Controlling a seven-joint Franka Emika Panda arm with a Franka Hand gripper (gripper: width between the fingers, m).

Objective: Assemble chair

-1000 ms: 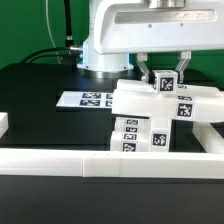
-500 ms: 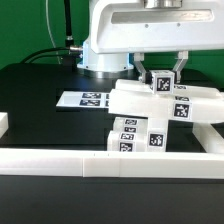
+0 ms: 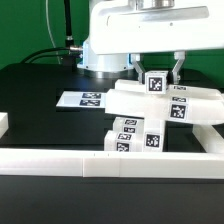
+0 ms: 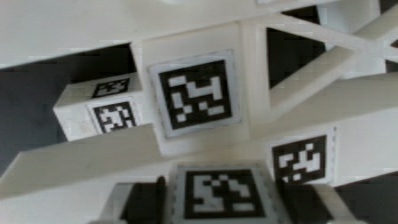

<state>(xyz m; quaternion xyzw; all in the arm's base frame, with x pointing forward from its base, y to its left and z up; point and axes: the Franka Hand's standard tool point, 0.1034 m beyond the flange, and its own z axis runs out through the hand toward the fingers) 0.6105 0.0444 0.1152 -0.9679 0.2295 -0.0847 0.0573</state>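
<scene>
The chair (image 3: 165, 108) is a white blocky body of slotted panels and short posts with black-and-white tags, standing at the exterior view's right. My gripper (image 3: 157, 82) hangs just above its top panel, shut on a small white tagged post (image 3: 156, 81). In the wrist view that post (image 4: 217, 188) sits between my dark fingers (image 4: 146, 203). Beyond it I see the chair's tagged upright (image 4: 196, 92) and its X-braced part (image 4: 329, 55). The post's lower end shows in front of the top panel in the exterior view.
The marker board (image 3: 84, 99) lies flat on the black table to the exterior view's left of the chair. A long low white border rail (image 3: 90, 162) runs along the front, with a side rail (image 3: 212, 140) at the right. The arm's base (image 3: 105, 50) stands behind.
My gripper has carried the tagged post a little toward the exterior view's left over the chair's top panel. The chair body has moved left along with the post.
</scene>
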